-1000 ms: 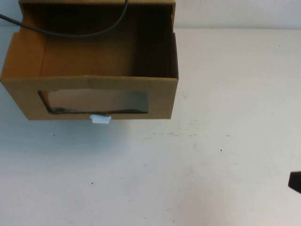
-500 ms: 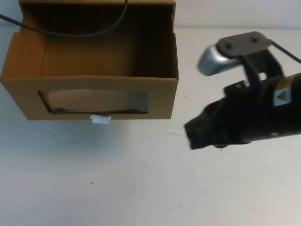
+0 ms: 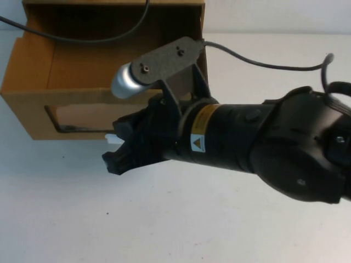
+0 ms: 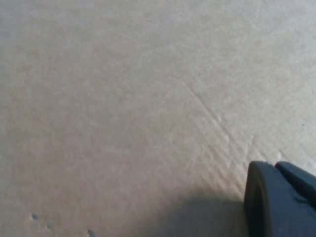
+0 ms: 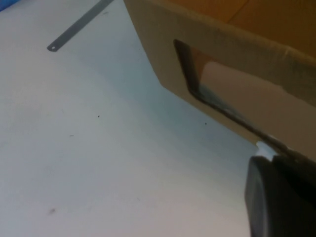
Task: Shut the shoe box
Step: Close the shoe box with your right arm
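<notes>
The shoe box is sitting at the far left of the white bench, its top uncovered so the brown inside is lying open from above. The clear window in its front is facing the robot, and the small white pull tab is poking out at the front's lower edge. A thin dark cable is draping across the open top of the box.

The right arm is reaching in from the right side, low across the bench, with a silver-tipped camera bracket riding above it. The right gripper is hanging just in front of the box's front wall, right beside the white tab; from above the tab is peeking out next to the dark fingers. In the right wrist view the box front is filling the upper part, the window's dark edge is running down toward the tab, and one dark finger is sitting just under that tab. Whether it is actually touching the tab, I cannot tell, and I cannot tell whether the fingers are apart or together.

The left gripper is showing only as a dark corner in its own wrist view, pressed up close against plain brown cardboard; its fingers' spread is likewise impossible to make out.
</notes>
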